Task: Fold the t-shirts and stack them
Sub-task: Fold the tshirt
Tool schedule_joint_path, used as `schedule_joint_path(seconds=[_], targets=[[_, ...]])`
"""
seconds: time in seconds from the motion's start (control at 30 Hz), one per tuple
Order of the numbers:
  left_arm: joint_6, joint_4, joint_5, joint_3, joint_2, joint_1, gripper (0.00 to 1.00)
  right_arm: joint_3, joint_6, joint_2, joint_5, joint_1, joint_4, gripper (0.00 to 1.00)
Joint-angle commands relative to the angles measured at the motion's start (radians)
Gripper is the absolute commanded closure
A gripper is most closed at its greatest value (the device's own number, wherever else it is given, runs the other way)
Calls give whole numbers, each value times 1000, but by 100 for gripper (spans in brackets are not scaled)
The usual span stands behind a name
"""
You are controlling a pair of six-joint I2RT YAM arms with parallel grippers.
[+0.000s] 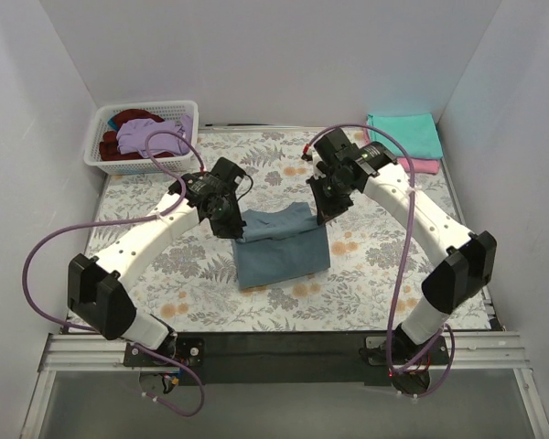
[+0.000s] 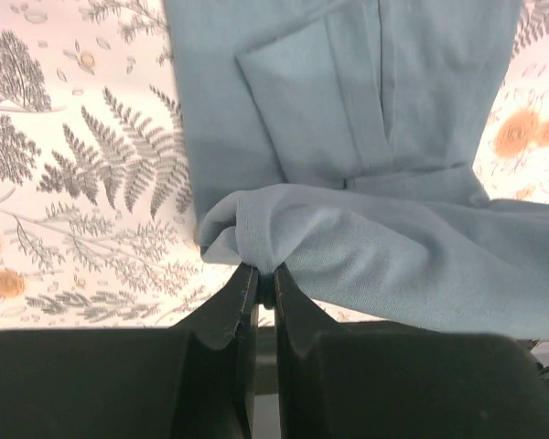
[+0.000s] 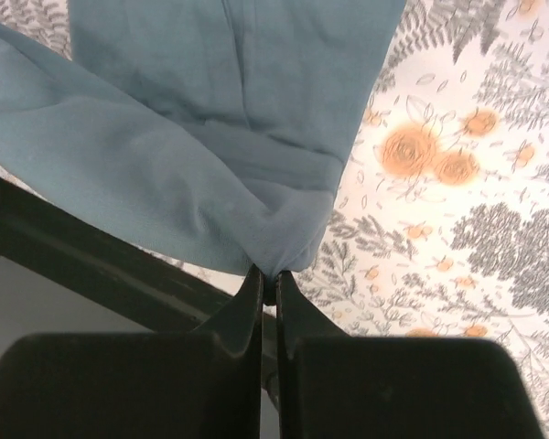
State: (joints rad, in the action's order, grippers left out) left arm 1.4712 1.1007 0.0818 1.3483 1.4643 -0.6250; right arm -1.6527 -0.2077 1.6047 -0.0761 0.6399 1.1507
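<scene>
The left gripper (image 2: 261,274) is pressed together on a bunched corner of the slate blue-grey t-shirt (image 2: 366,247). The right gripper (image 3: 268,279) pinches the opposite corner the same way. Between them the lifted edge hangs over the rest of the shirt, which lies flat in the middle of the tabletop (image 1: 210,302). A teal t-shirt (image 1: 404,133) lies folded atop a pink t-shirt (image 1: 425,166) at the far right corner.

A white plastic basket (image 1: 119,165) with little holes sits in the far left corner of the table. The table has a cloth (image 1: 366,274) with grey leaves and orange flowers on it. A black strip (image 1: 284,346) runs along the near edge. Plain white walls (image 1: 256,55) stand on three sides.
</scene>
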Motion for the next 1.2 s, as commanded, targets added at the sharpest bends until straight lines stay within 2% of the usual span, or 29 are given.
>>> schedule_joint_path(seconds=[0.0,0.33,0.6,0.77,0.83,1.0,1.1,1.13,1.17], targets=[[-72,-82,-39,-9,19,57,100,-93,85,78,-31,-35,-6,99],[-114,-211,-57,-40,165,182,100,-170,136,320,-90,-108,-106,99],[-97,-317,-44,-90,264,232,100,-157,148,432,-94,-155,-229,99],[-84,-357,24,-84,283,235,100,-131,133,449,-85,-167,-308,99],[-86,-366,29,-84,286,235,99,-116,122,446,-74,-169,-338,89],[-98,-401,16,-93,254,235,88,-41,90,382,-54,-172,-404,67],[-100,-403,10,-100,206,235,77,11,57,315,-16,-174,-450,63],[-95,-416,4,-116,171,235,64,34,41,273,1,-172,-480,61],[-95,-427,-2,-127,145,235,57,56,31,247,9,-174,-500,61]])
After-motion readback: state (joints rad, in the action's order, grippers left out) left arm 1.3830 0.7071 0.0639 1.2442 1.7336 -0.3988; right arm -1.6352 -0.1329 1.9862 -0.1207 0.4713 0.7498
